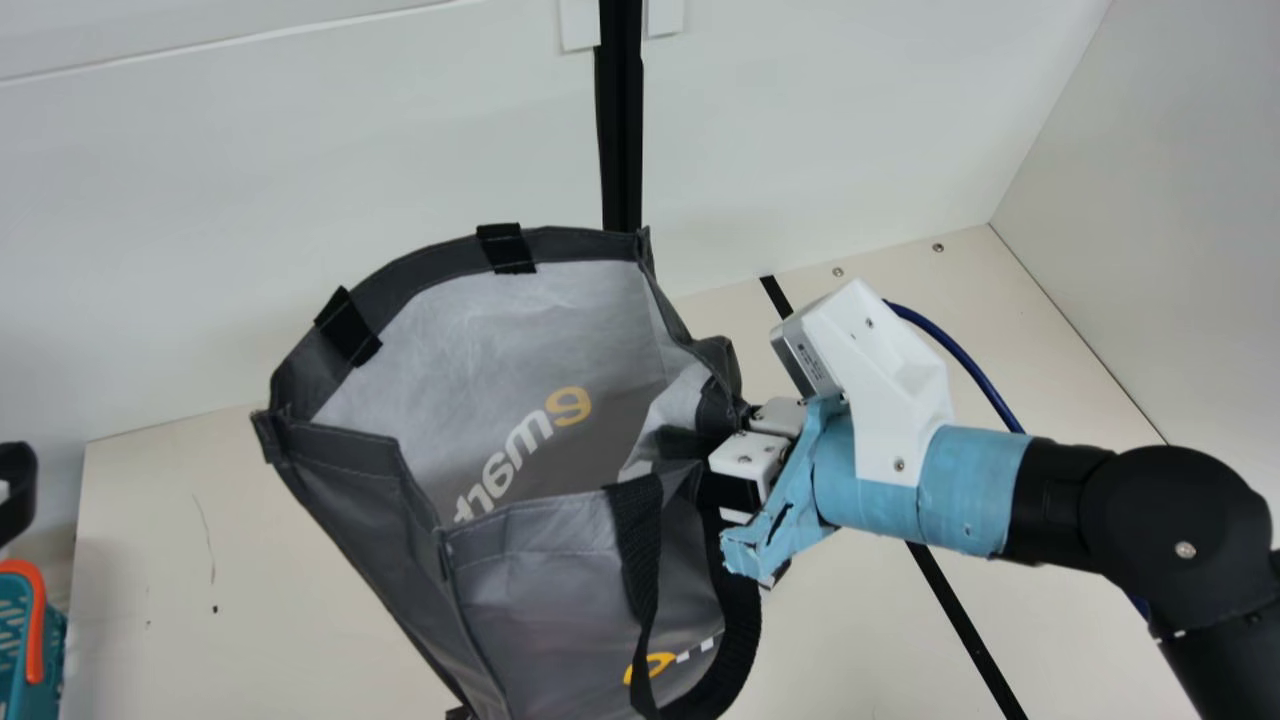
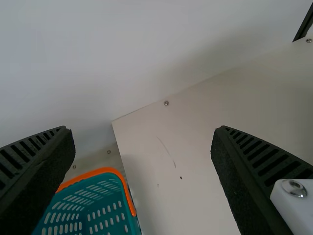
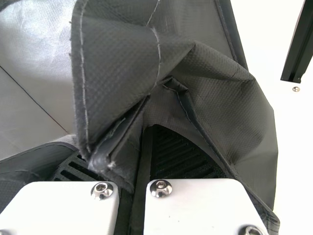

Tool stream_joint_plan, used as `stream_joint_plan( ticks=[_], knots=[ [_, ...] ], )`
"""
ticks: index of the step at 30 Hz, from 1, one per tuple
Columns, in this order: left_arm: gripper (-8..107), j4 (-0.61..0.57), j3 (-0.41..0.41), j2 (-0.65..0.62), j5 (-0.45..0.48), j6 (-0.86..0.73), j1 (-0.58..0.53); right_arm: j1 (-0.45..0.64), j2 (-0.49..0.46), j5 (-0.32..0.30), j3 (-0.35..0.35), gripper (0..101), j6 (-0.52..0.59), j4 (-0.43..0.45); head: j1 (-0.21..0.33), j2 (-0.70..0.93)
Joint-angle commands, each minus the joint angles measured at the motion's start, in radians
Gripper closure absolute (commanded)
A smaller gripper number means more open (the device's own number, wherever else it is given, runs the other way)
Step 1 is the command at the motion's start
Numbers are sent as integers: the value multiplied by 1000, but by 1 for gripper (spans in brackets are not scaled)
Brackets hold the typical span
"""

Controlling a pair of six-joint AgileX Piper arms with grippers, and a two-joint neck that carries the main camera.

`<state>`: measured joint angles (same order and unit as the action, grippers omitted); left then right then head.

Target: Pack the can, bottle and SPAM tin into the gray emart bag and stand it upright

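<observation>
The gray emart bag (image 1: 560,340) stands with its mouth wide open in the middle of the main view, its pale lining showing; its base and whatever lies at its bottom are hidden. At its right side my right gripper (image 1: 738,455) is shut on the bag's wall near the rim. In the right wrist view, folded gray bag fabric (image 3: 195,88) is pinched between the fingers of my right gripper (image 3: 139,166). My left gripper (image 1: 15,492) is at the far left edge, apart from the bag; in the left wrist view the left gripper (image 2: 144,147) stands open, nothing between its fingers.
A teal basket with an orange rim (image 1: 35,620) sits at the left edge, and the left wrist view shows the same basket (image 2: 105,215). White walls (image 1: 300,150) rise behind the cream table (image 1: 180,560). A black strap handle (image 1: 735,640) hangs below my right gripper.
</observation>
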<state>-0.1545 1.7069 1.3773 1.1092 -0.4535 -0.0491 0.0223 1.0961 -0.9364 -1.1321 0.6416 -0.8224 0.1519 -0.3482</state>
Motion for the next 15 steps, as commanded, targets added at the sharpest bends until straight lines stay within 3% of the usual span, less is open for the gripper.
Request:
stream_joint_plan(
  ticks=[1, 15],
  knots=[
    [9, 0, 0, 0, 0, 0, 0, -10, -15, 1, 4, 101, -17, 9, 23, -1],
    [9, 0, 0, 0, 0, 0, 0, 48, -23, -19, -19, 101, -68, 74, 23, -1]
  ],
)
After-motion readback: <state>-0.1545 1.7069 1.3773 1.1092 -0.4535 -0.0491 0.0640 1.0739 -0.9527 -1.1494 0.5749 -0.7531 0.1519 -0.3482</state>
